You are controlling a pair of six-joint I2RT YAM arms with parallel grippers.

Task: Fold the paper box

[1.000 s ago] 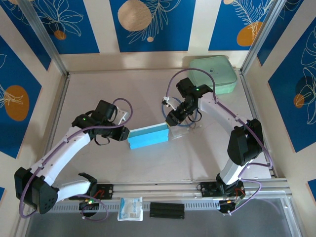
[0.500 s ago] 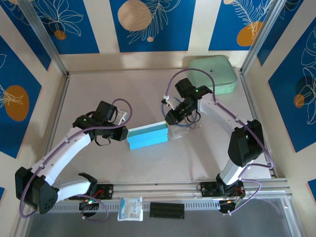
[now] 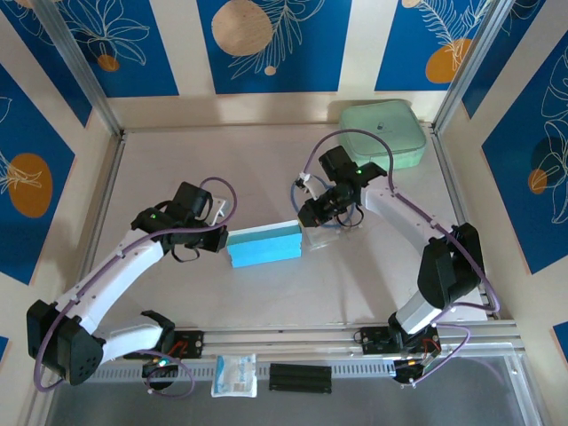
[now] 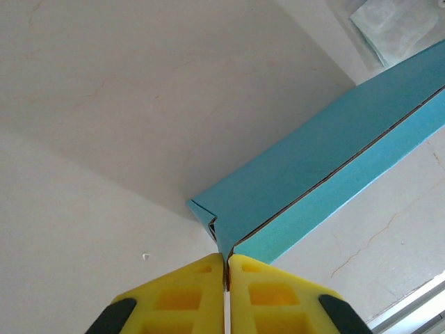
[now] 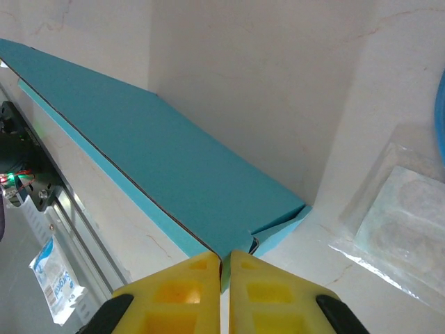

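The paper box (image 3: 264, 245) lies as a long, flat sky-blue box in the middle of the table. My left gripper (image 3: 224, 240) is at its left end. In the left wrist view the yellow fingers (image 4: 188, 292) are shut on the corner of the paper box (image 4: 327, 167), pinching the card edge where a seam runs. My right gripper (image 3: 306, 222) is at the right end. The right wrist view has that gripper (image 5: 225, 259) shut on the near corner of the paper box (image 5: 160, 160), beside a tucked end flap.
A mint-green rounded case (image 3: 383, 133) sits at the back right. A clear plastic packet (image 3: 327, 234) lies just right of the box, under the right gripper. A white-and-blue packet (image 3: 234, 374) and a black strip (image 3: 300, 377) lie by the front rail.
Both grippers have closed onto the ends of the box. The box has shifted slightly to the left, and the right arm has swung a little outward.
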